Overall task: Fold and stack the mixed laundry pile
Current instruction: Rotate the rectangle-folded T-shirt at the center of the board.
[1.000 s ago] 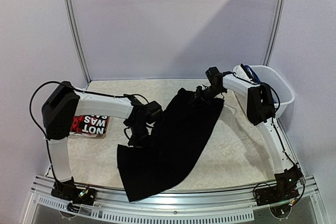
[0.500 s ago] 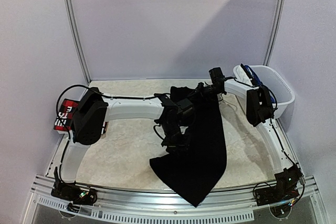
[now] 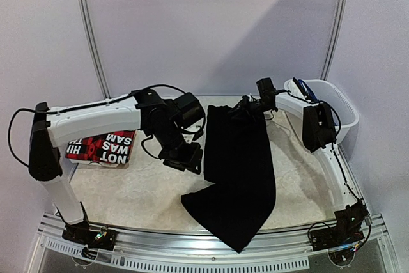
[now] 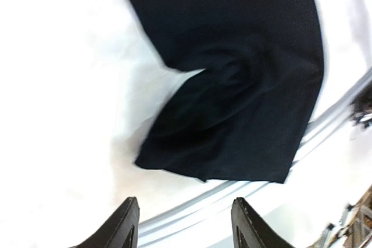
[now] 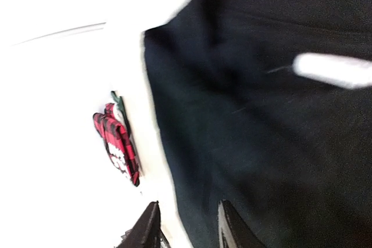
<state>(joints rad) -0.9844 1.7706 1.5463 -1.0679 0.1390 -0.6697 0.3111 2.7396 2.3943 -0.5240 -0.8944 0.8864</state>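
Note:
The black garment [image 3: 238,164] lies on the table as a long strip, folded lengthwise, running from the back to the front rail. My left gripper [image 3: 190,163] hovers just left of it, open and empty. In the left wrist view the left gripper [image 4: 185,227] looks down on the black garment's [image 4: 232,85] near end. My right gripper [image 3: 243,108] is at the strip's far end. In its own view the right gripper [image 5: 186,230] has its jaws apart over the black garment's [image 5: 261,114] edge. A folded red-black plaid garment [image 3: 102,148] with white lettering lies at the left.
A white plastic basket [image 3: 342,116] stands at the back right with blue fabric [image 3: 305,89] showing over its rim. The red-black plaid garment [image 5: 119,143] also shows in the right wrist view. A metal rail [image 3: 211,254] runs along the table's front edge.
The left gripper carried the black garment's near end over to the right, then let go and drew back left and up. The right gripper's jaws have parted.

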